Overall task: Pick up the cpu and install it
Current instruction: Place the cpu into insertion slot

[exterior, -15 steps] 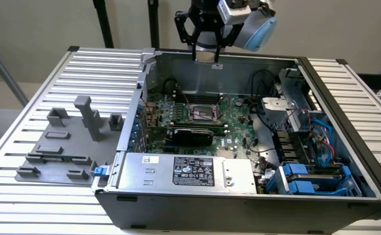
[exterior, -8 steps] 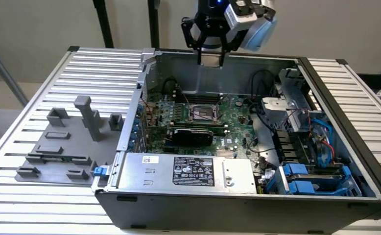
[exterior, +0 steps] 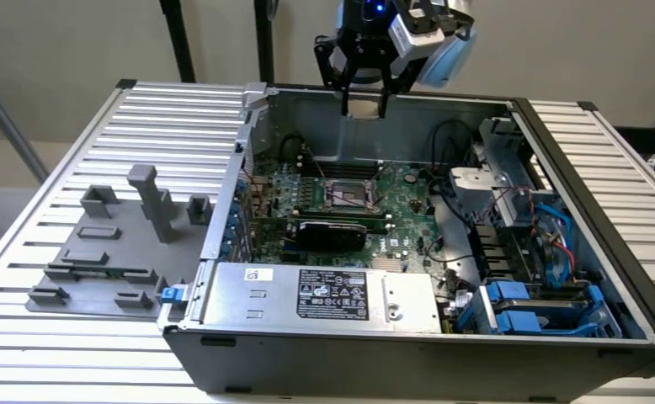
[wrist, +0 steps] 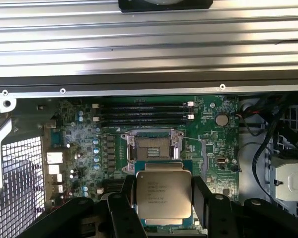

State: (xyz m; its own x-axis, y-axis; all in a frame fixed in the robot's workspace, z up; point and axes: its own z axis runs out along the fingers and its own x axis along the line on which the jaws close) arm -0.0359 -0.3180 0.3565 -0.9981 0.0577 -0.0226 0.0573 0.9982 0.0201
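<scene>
The cpu (wrist: 164, 196), a flat square chip with a silvery top and printed text, sits between the two black fingers (wrist: 121, 210) of my gripper (wrist: 164, 203), which is shut on its edges. In the exterior view my gripper (exterior: 364, 103) hangs high above the open computer case (exterior: 237, 160), near its far wall, with the cpu (exterior: 364, 107) at its tips. Below it on the green motherboard (exterior: 401, 189) lies the black square socket with a metal frame (exterior: 350, 195). In the wrist view the socket (wrist: 152, 147) shows just beyond the held chip, uncovered.
The case holds a power supply (exterior: 316, 295) at the front, blue drive bays (exterior: 541, 307) and cables (exterior: 552, 227) on the exterior view's right, and memory slots (wrist: 144, 111) beside the socket. Grey plastic fixture blocks (exterior: 114, 244) stand on the slatted table (exterior: 170, 118) at the exterior view's left.
</scene>
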